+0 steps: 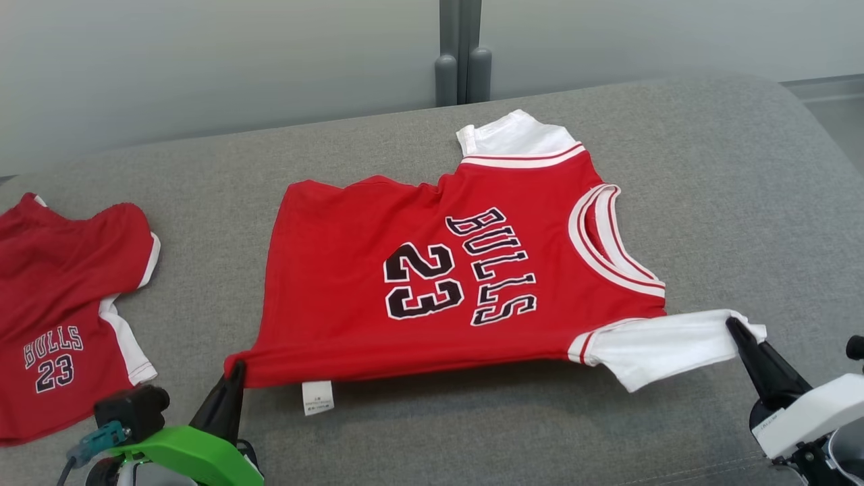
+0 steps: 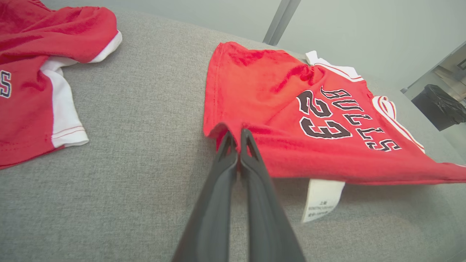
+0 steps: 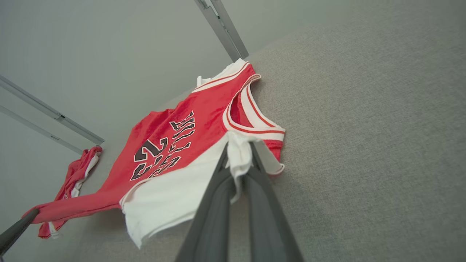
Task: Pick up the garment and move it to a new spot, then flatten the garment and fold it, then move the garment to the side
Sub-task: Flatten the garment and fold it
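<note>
The red garment [image 1: 432, 283], judged soft and light, is spread on the surface [image 1: 709, 169], its near-left hem corner clamped in the left gripper [image 1: 236, 370] and its near-right white sleeve in the right gripper [image 1: 732, 327], edges being best held.

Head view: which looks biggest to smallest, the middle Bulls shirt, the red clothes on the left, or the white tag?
1. Middle Bulls shirt.
2. Red clothes on the left, cut off by the edge, full size unsure.
3. White tag.

Two red jerseys [image 1: 378, 270] [image 1: 61, 304], two grippers [image 1: 236, 370] [image 1: 732, 326], one grey cushion [image 1: 729, 169], perhaps one black bin [image 2: 440, 105].
</note>
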